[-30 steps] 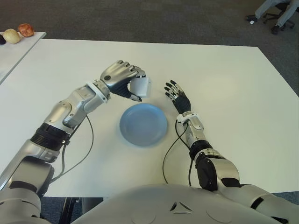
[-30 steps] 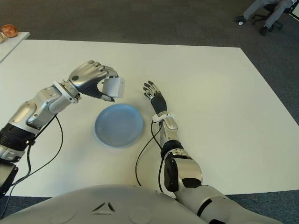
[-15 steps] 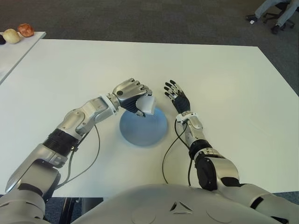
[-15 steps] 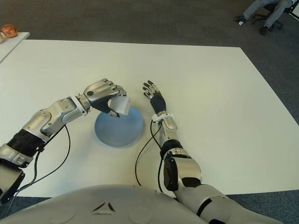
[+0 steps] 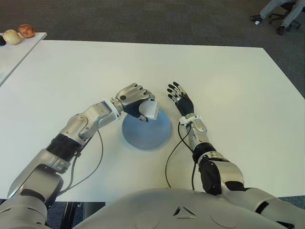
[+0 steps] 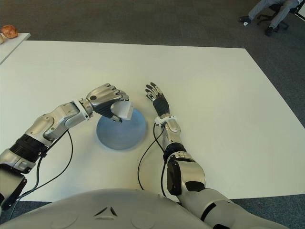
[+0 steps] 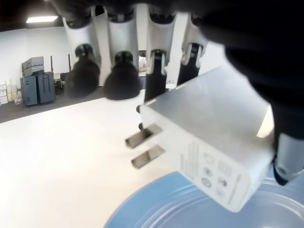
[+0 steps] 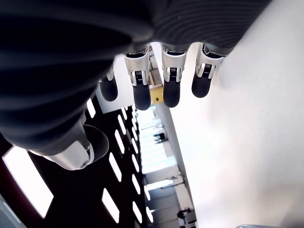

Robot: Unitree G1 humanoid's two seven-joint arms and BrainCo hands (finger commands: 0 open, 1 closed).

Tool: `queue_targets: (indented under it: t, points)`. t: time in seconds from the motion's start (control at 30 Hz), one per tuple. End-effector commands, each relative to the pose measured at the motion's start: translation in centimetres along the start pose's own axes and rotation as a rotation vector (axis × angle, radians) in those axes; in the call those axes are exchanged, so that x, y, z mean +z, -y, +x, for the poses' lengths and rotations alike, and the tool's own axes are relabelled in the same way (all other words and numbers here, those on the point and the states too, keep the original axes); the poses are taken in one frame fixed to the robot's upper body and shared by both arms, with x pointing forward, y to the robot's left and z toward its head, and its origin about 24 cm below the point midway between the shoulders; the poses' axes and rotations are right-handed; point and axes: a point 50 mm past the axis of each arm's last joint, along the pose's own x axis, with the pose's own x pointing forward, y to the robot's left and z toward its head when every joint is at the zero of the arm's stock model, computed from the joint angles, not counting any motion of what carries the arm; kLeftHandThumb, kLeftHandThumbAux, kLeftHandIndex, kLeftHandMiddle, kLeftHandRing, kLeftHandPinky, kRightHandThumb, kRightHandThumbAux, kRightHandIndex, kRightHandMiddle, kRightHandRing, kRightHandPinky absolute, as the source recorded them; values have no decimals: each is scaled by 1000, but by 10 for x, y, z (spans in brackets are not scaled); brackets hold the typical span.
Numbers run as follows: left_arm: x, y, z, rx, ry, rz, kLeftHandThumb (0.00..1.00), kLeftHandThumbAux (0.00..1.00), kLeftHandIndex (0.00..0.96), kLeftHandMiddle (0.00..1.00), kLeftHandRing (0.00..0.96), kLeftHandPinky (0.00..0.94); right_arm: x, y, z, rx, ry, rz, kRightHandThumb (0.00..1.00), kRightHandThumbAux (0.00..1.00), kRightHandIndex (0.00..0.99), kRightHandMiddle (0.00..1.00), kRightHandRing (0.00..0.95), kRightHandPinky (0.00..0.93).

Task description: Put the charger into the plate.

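- The left hand [image 5: 135,98] is positioned over the far-left edge of the plate [image 5: 152,133], with its fingers curled and clamped on the charger [image 5: 150,110].
- The charger is a white, block-shaped plug adapter. The left wrist view shows it [image 7: 209,156] pinched between the thumb on one side and the four fingers [image 7: 122,78] on the other.
- Two flat metal prongs [image 7: 145,145] project from one face of the charger, pointing away from the thumb and roughly level with the tabletop.
- The charger is held above the plate, over the middle of its far portion. It does not touch the plate surface; the wrist view shows the blue rim [image 7: 142,209] below the charger body.
- The plate is round and blue, and sits flat on the white tabletop [image 5: 228,86] between the two forearms.
- The right hand [image 5: 180,99] lies just right of the plate's far-right edge, fingers extended and spread, holding nothing. In the right wrist view the fingertips [image 8: 171,90] stand straight and apart beside the bare tabletop.
- A cable [image 5: 172,152] runs from the right forearm across the tabletop, beside the plate's right edge.
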Motion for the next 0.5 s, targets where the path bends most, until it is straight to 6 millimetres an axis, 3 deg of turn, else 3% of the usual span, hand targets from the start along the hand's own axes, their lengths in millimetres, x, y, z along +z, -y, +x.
queue_targets:
  t: [0.03, 0.2, 0.27, 0.3, 0.37, 0.5]
  points:
    - [2, 11, -1, -33, -1, -23, 852, 667, 402, 543, 812, 761, -41, 0, -26, -47, -176, 69, 0, 617, 93, 147, 99, 42]
    - [4, 13, -1, -33, 26, -68, 850, 665, 407, 549, 794, 764, -41, 0, -26, -45, -176, 59, 0, 605, 94, 149, 100, 43]
    - [5, 14, -3, -68, 55, -48, 842, 663, 424, 511, 682, 658, -40, 0, -26, -44, -176, 58, 0, 607, 95, 150, 101, 45]
    - [5, 14, -4, -91, 68, -31, 751, 617, 364, 440, 579, 569, -40, 0, -26, -43, -175, 58, 0, 608, 95, 150, 102, 46]
    - [6, 13, -6, -154, 93, 17, 502, 492, 179, 215, 273, 286, -40, 0, -26, -42, -173, 58, 0, 613, 96, 151, 103, 49]
    - [13, 3, -15, -250, 135, 95, 290, 320, 38, 45, 57, 60, -40, 0, -26, -30, -165, 57, 0, 632, 95, 146, 99, 38]
